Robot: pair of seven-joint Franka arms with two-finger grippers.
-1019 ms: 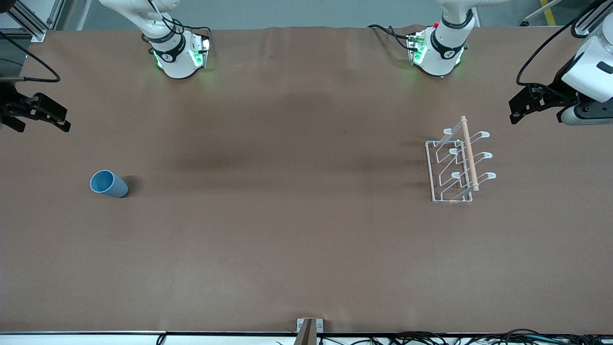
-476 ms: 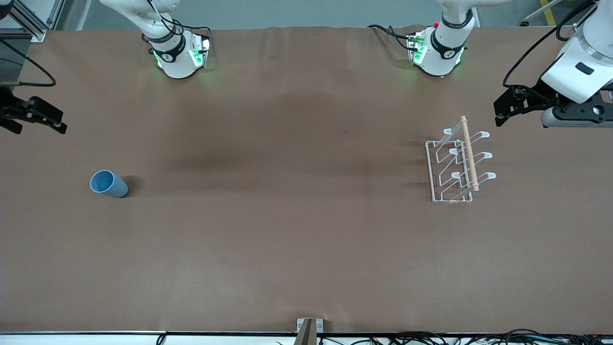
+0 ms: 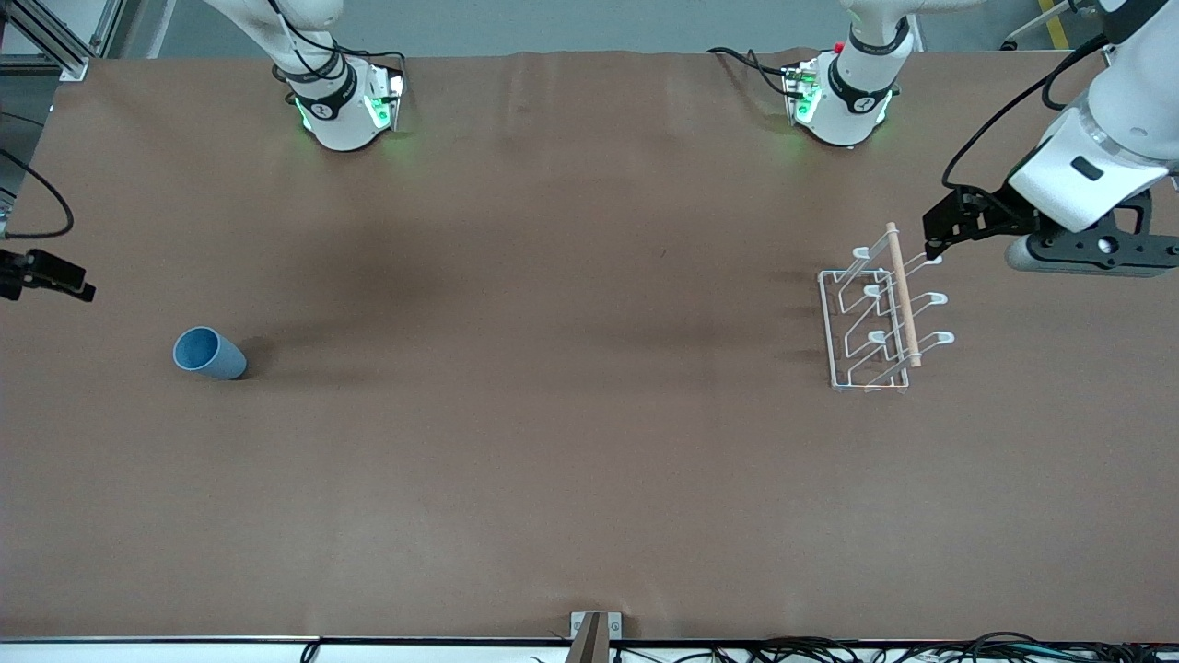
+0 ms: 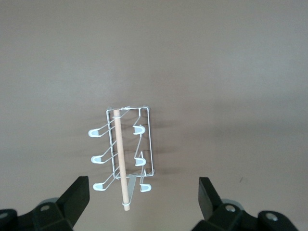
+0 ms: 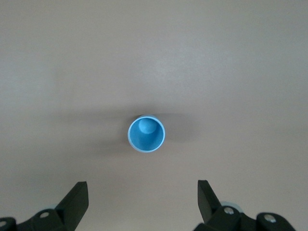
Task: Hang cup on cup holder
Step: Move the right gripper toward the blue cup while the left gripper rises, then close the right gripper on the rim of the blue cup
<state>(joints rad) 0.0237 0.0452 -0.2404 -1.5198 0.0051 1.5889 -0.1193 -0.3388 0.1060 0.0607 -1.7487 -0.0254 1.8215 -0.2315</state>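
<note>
The light blue cup (image 3: pixel 210 354) stands upright, mouth up, on the brown table toward the right arm's end. In the right wrist view I look down into the cup (image 5: pixel 146 134). My right gripper (image 3: pixel 66 280) hangs open and empty high in the air over the table, its open midpoint (image 5: pixel 142 190) short of the cup. The white wire cup holder (image 3: pixel 880 318) with its wooden rod stands toward the left arm's end and also shows in the left wrist view (image 4: pixel 126 154). My left gripper (image 3: pixel 934 241) is open and empty, up over the rod's end by the holder (image 4: pixel 144 188).
The two arm bases (image 3: pixel 345 106) (image 3: pixel 843 101) stand along the table's edge farthest from the front camera. A small metal bracket (image 3: pixel 595 631) sits at the table's near edge. The brown cloth (image 3: pixel 571 368) between cup and holder is bare.
My left gripper has swung in from the table's end to over the holder. My right gripper has moved toward the cup. Cup and holder have not moved.
</note>
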